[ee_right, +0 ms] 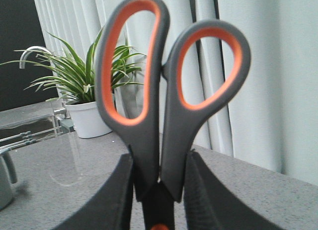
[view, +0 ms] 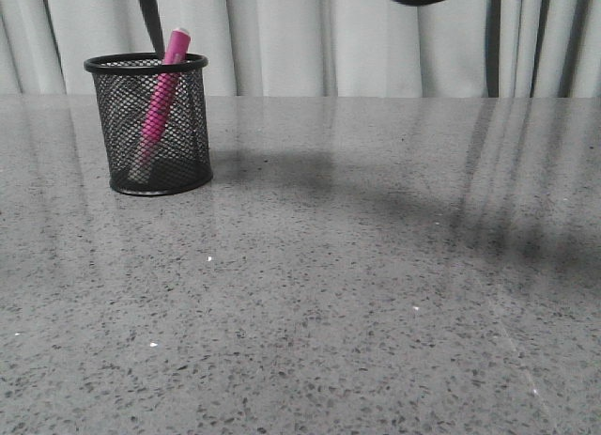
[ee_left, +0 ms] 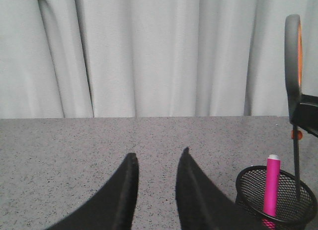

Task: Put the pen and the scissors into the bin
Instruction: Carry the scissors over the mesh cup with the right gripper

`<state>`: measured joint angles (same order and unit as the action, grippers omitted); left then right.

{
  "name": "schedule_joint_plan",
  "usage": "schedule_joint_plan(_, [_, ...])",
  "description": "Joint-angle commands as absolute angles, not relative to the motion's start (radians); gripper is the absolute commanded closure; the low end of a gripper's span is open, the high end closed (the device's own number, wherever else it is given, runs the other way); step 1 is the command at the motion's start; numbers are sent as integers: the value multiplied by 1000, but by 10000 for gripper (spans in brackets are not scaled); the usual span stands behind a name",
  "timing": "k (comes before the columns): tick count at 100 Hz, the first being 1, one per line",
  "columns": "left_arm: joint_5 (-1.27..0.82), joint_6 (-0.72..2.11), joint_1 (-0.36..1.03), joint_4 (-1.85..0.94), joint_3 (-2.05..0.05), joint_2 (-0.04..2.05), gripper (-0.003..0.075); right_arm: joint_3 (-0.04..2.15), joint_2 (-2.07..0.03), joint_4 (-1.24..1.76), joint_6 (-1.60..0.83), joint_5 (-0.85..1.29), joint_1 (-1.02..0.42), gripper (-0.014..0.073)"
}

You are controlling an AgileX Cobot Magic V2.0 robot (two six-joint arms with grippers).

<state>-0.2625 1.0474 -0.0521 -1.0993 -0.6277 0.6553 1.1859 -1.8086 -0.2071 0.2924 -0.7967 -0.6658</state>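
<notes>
Counter [view: 376,313] carries the bin [view: 150,125], a light mesh cup likely to tip if knocked. Scissors [ee_right: 164,106] hang upright above it, handles up, blades pointing down into its mouth; they look rigid, top-heavy and smooth. The right tool [ee_right: 158,190] is clamped on them just below the loops, near the pivot, a sound place to hold. Pen [view: 161,101] leans inside the bin, light and stiff. The left tool [ee_left: 156,160] stands parted, empty, beside the bin.

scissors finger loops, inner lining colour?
Orange, inside grey handles of the scissors; clearest in the right wrist view.
</notes>
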Motion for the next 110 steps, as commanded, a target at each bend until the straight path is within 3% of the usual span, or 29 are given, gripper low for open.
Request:
schedule_joint_plan(1, [-225,1036,-44,-1127,-657,653,554,1226,-1771,-205,271,-889,-646,662])
schedule_joint_plan(110, [-237,1036,-44,-1127,-657,653,554,1232,-1834,-329,284,-819,-643,662])
